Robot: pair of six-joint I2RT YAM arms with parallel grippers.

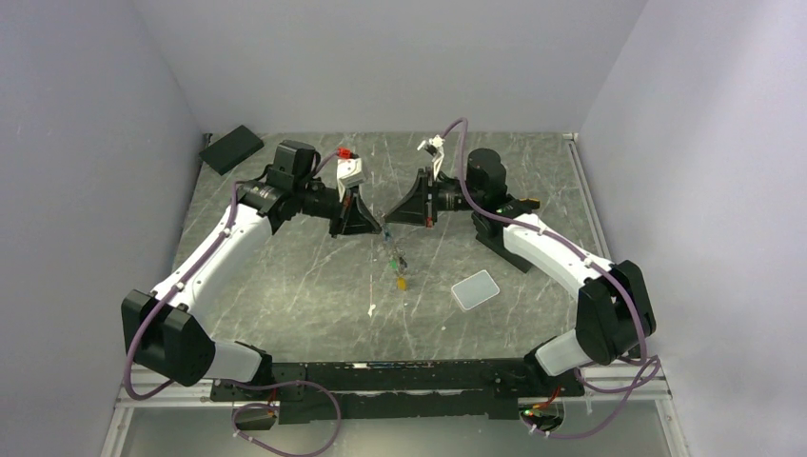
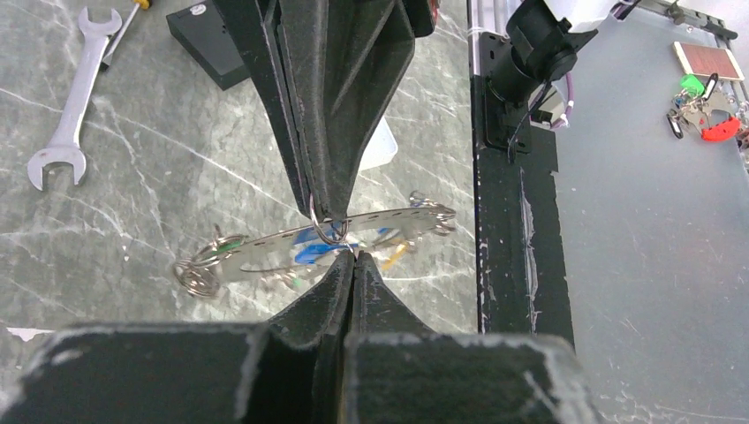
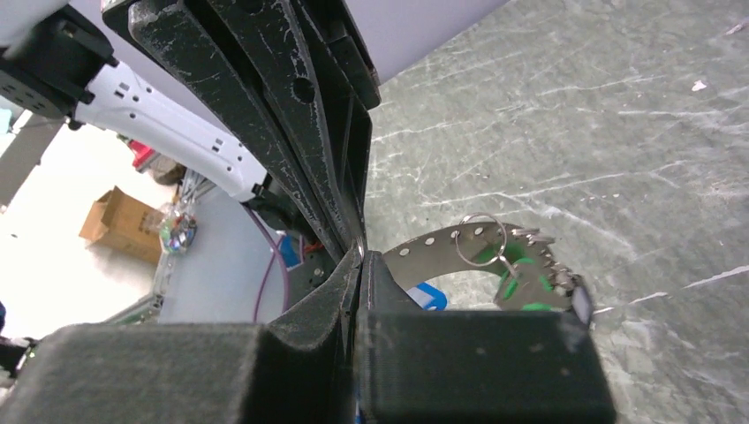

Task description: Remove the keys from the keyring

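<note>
I have both arms reaching in over the worktop, meeting tip to tip up and to the left of the grey pad, on its far side. The left gripper has its jaws clenched, and from its own camera the tips press together right on the edge of the keyring, which hangs in the air as a thin band seen nearly edge-on. The right gripper comes at it from the opposite side, jaws also pinched tight on the keyring, with a small split ring looped at its tip. The keys dangle in a bunch below the two tips, clear of the worktop as far as I can tell, left of the pad, with a yellow tag lowest. From the right wrist I see the green tags bunched along the ring's curve. A black box sits well apart from the pad, at the far left corner.
</note>
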